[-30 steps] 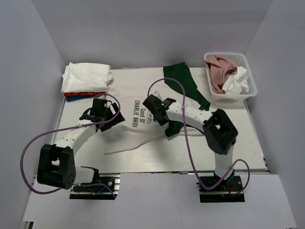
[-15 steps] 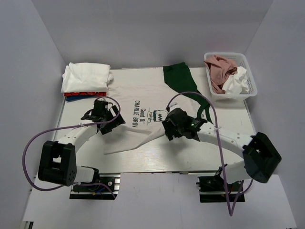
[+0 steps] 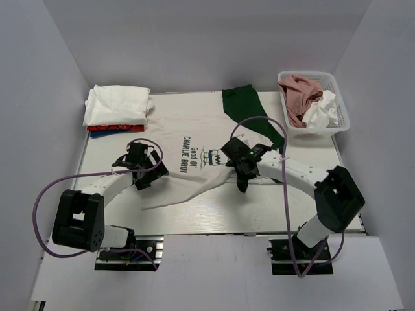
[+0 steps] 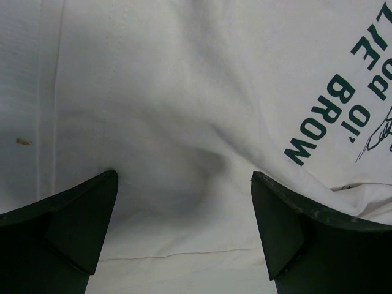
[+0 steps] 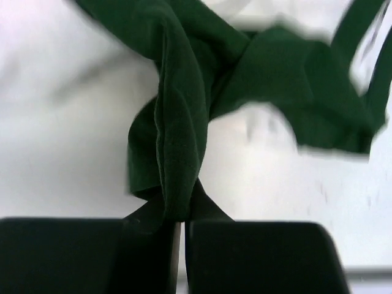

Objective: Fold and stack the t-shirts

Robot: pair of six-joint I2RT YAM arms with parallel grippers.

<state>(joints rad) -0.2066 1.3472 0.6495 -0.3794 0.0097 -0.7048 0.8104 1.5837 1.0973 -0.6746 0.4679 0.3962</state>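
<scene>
Enclosure: pale grey walls on three sides of a white desk.
Far left corner: folded stack, with a white folded t-shirt on top and the edges of a red t-shirt and a blue t-shirt showing under it.
Left arm: reaches to the left edge of the printed t-shirt.
Left jaws: spread wide and holding nothing. The wrist view shows wrinkled off-white cloth between the two tips.
Printed t-shirt: lies spread flat at desk centre with its green lettering face up. Its near hem runs toward the left arm.
Dark green sleeves of the printed t-shirt: one lies at far centre, and the other is at the right jaws.
Right jaws: closed tight on a twisted bunch of the dark green cloth, which is lifted above the desk in the wrist view.
Far right: white lattice basket holding a crumpled pink t-shirt and a crumpled white t-shirt.
</scene>
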